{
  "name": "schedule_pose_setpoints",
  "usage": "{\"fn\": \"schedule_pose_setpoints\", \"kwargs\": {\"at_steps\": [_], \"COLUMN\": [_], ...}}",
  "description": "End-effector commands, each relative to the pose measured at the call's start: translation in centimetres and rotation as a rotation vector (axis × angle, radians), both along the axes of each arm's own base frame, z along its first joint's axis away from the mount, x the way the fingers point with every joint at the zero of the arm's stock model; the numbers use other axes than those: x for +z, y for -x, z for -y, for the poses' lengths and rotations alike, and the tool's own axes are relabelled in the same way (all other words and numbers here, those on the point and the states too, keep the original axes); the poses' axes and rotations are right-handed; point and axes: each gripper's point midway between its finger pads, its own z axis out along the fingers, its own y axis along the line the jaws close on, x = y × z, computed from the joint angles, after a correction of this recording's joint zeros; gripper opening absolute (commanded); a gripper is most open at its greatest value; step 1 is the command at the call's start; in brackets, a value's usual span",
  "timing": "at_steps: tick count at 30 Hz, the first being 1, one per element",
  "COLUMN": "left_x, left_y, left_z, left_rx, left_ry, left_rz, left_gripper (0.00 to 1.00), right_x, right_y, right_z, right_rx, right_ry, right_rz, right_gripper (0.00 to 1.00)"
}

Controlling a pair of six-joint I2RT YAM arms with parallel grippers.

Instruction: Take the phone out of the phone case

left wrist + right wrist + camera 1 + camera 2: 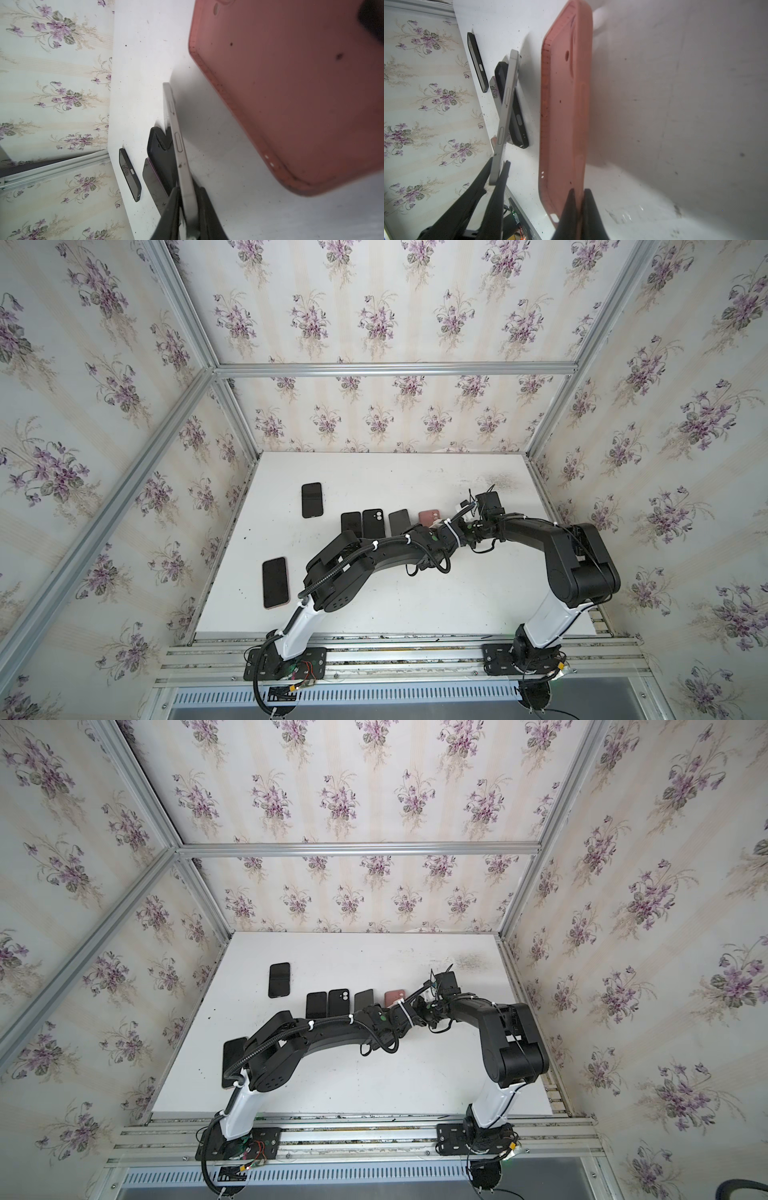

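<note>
My left gripper (189, 188) is shut on one end of a silver-edged phone (180, 149), which stands on edge and tilted over the white table (415, 593). The phone is bare and apart from the pink phone case (291, 93). My right gripper (579, 190) is shut on the bottom rim of the empty pink case (562, 124), held upright beside the phone (505, 112). The right wrist view also shows the left gripper (499, 162). In both top views the phone (400, 522) and case (429, 517) show just past the two wrists, which meet at mid-table.
Just left of the held phone lie a black phone (351, 524) and a black case with a camera cut-out (372, 523). Another black phone (312, 500) lies further back left. A pink-edged phone (275, 583) lies near the left front. Walls enclose the table.
</note>
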Motion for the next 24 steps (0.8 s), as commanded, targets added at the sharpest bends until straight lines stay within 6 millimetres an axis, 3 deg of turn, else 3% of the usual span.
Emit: {"fn": "schedule_pose_setpoints", "kwargs": {"at_steps": [1,8,14,17,20,24], "left_x": [-1.7,-2.6,-3.4,-3.0,-2.5,0.7], "left_y": [0.8,0.9,0.8,0.5,0.3,0.8], "left_z": [0.5,0.3,-0.5,-0.8,-1.2,-1.7], "left_rx": [0.000,0.028,0.055,0.067,0.077,0.102], "left_ry": [0.026,0.043,0.042,0.052,0.058,0.156], "left_rz": [-0.070,-0.079,-0.089,-0.080,-0.075,-0.050], "left_gripper": [0.24,0.29,0.41,0.45,0.56,0.74], "right_x": [0.6,0.0,-0.7,-0.9,-1.3,-2.1], "right_y": [-0.6,-0.6,-0.6,-0.5,-0.4,-0.6], "right_z": [-0.5,-0.6,-0.7,-0.8,-1.1,-1.4], "right_rx": [0.022,0.020,0.008,0.009,0.009,-0.005], "right_ry": [-0.028,-0.032,-0.039,-0.037,-0.030,-0.013], "right_rz": [0.026,0.011,-0.007,-0.009,-0.015,-0.018], "right_gripper": [0.00,0.00,0.00,0.00,0.00,0.00]}}
